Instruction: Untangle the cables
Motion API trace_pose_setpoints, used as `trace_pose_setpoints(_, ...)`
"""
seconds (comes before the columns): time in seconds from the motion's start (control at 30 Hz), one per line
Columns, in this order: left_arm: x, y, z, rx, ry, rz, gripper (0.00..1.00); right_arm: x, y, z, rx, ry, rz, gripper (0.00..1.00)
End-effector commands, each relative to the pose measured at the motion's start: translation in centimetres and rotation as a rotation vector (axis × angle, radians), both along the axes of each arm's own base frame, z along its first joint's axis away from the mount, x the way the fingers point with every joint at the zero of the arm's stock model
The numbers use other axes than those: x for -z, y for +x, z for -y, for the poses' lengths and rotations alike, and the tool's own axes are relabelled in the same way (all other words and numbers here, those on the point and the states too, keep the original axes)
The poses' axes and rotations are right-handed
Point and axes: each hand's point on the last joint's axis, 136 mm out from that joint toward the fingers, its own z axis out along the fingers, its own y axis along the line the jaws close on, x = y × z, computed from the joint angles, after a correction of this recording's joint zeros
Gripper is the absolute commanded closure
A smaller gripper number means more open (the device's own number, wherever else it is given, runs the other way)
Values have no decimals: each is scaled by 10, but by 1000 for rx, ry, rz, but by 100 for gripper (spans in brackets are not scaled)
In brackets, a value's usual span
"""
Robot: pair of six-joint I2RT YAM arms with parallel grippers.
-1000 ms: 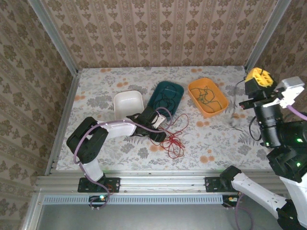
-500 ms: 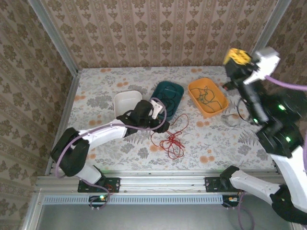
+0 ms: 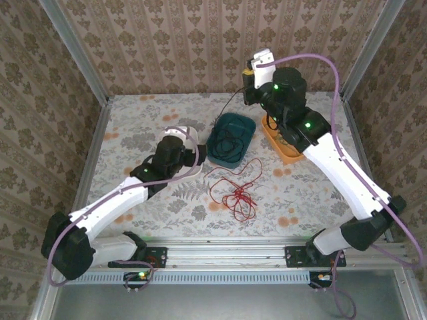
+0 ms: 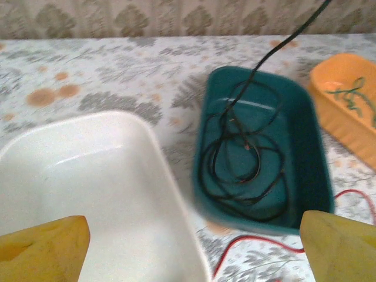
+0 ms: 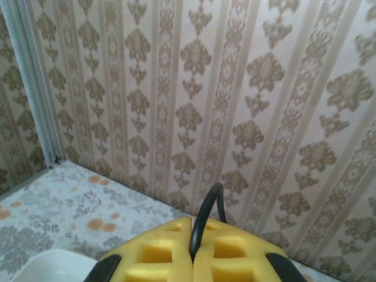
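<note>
Three trays in a row on the table [image 3: 300, 193]: left tray [image 4: 88, 170], middle tray [image 4: 302, 141], right tray [image 4: 341, 126]. A coiled cable [image 3: 227, 142] lies in the middle tray, and a loose cable [image 3: 237, 197] lies on the table just before it.

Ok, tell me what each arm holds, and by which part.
Jaws of the right gripper pinch the black cable at a raised stretch, its coil lying in the teal tray. The left gripper, jaws open, holds nothing.
</note>
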Motion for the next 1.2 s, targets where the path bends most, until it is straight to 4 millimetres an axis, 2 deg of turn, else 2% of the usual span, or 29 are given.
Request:
trace_pose_setpoints(0.0,17,-8,-29,-102,13,-46,7,-11,12,-6,-9,41,26,100)
trace_pose_setpoints(0.13,16,-8,-37,-128,-4,-45,6,33,35,-14,8,21,-67,100)
trace_pose_setpoints(0.3,14,-7,-37,-122,6,-45,6,104,51,-13,64,12,-207,100)
trace_pose_setpoints(0.5,16,-5,-33,-105,11,-53,6,180,51,-13,121,52,-384,100)
trace_pose_setpoints(0.67,20,-6,-30,-98,-3,-64,6,232,45,-23,113,125,-519,100)
trace_pose_setpoints(0.8,25,-8,-27,-84,-15,-77,6,259,40,-39,47,181,-596,100)
trace_pose_setpoints(1.0,32,-9,-21,-72,-4,-98,6,279,19,-83,-123,224,-690,100)
trace_pose_setpoints(1.17,34,-9,-13,-50,6,-100,6,290,4,-99,-170,265,-735,100)
